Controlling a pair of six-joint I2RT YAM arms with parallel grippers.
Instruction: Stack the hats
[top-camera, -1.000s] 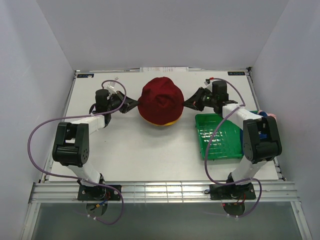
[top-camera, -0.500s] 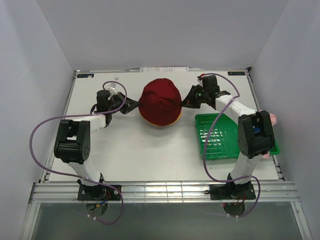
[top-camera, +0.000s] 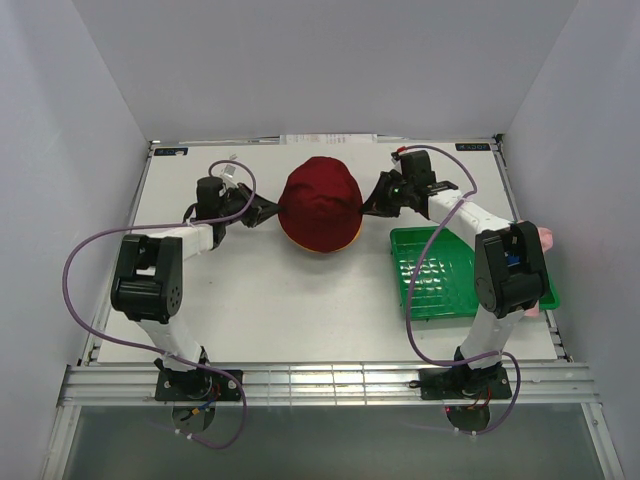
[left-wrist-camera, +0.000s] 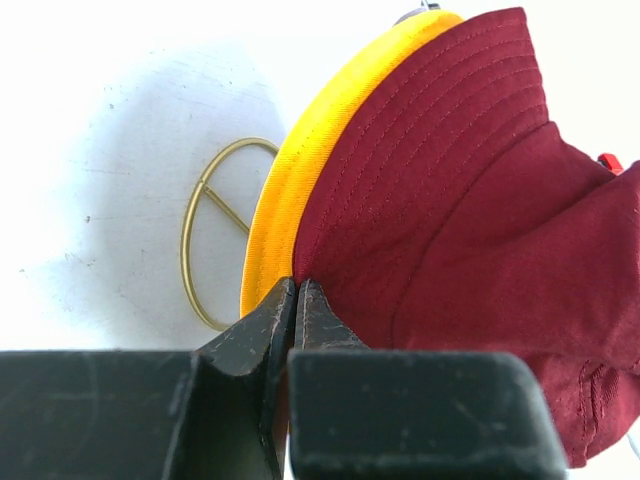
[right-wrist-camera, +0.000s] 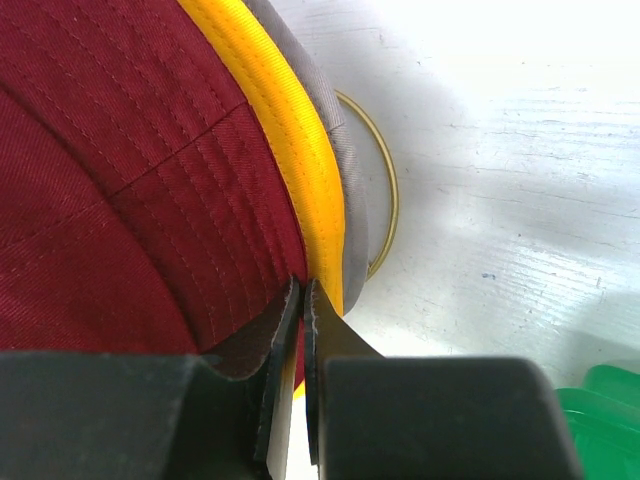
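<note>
Red hat (top-camera: 318, 200) brim pinched tight at left by left gripper (left-wrist-camera: 297, 286) and at right by right gripper (right-wrist-camera: 303, 286). Likely reason: seat crown evenly over yellow hat (left-wrist-camera: 285, 170) on stand (left-wrist-camera: 185, 235).

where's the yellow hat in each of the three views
top external: yellow hat is a sliver under the near edge of the dark red hat
left wrist: its brim arcs from top to middle
right wrist: its band runs from top to centre
shared landmark: dark red hat covering it
</note>
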